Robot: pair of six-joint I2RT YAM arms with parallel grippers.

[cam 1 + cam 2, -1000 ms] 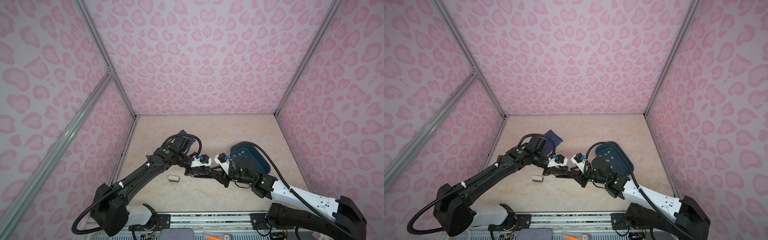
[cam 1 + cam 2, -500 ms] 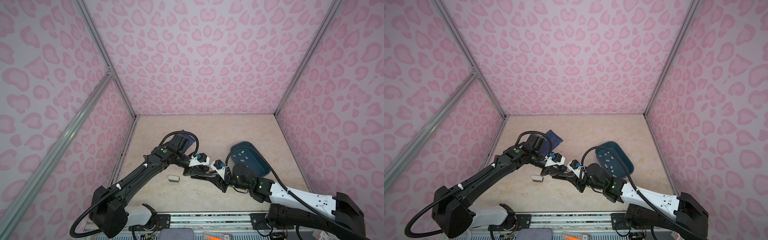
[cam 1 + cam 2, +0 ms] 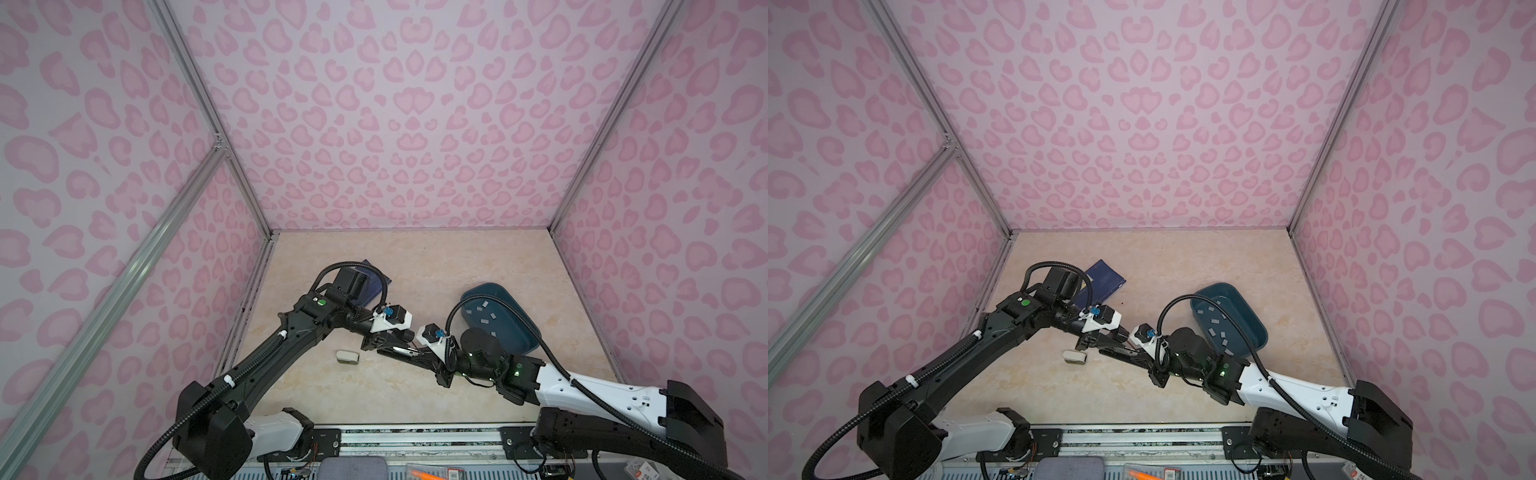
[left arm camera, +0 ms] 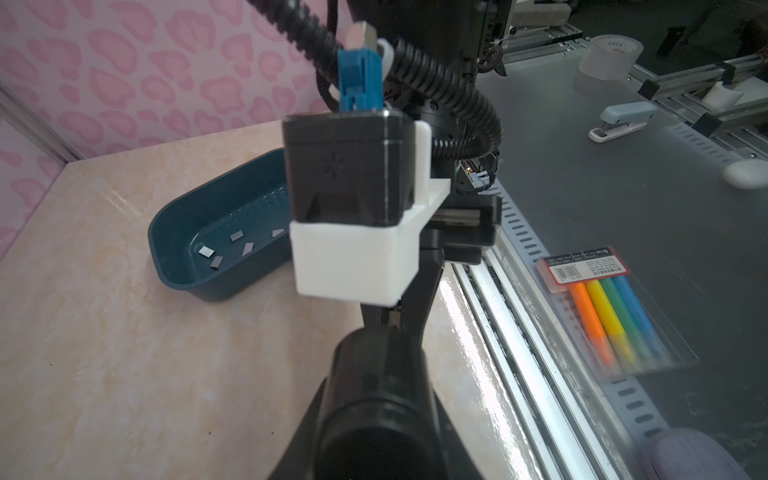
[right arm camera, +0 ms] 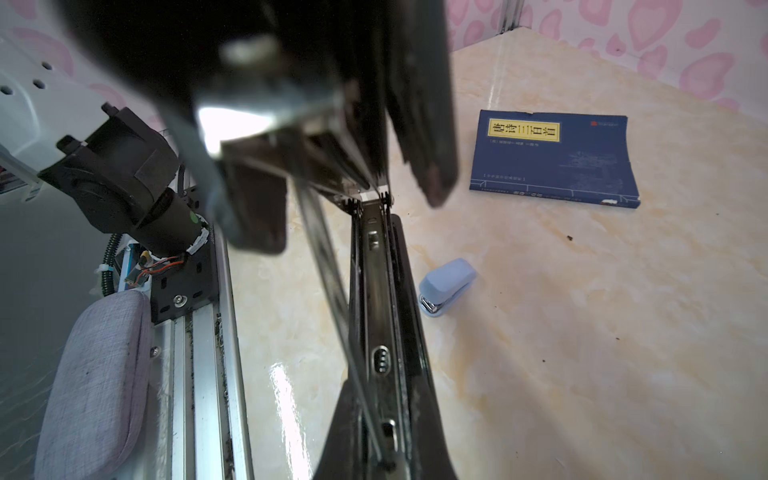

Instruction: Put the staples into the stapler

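Stapler (image 5: 376,291) is carried clear of the table (image 5: 582,332), spanning the gap between the two arms, and is hinged open. I read this as a presentation hold, with each end steadied so the metal channel faces up for loading.

Left gripper (image 3: 384,343): its fingers (image 5: 432,174) stand either side of the stapler's hinge end and are clamped on it. This keeps the upper arm swung away from the channel.

Right gripper (image 3: 430,360): its fingers are drawn fully together at the channel's free end. The rail covers the pads in the right wrist view, so I cannot tell whether they pinch it or only bear against it. I judge this to be a bracing contact.

Channel: no strip shows in the stretch I can see, so I judge the loading not yet done.

Staples (image 4: 206,251): all I can find lie in the teal tray (image 4: 216,286), which sits on the table just beside the right arm. They are loose grey strips scattered flat on its floor, apart from one another. The tray holds nothing else that I can make out, and neither gripper visibly carries a strip.

Other items on the table are a small pale-blue stapler (image 5: 446,286), lying closed near the held one, and a blue book (image 5: 552,158) further back. Neither is touched.
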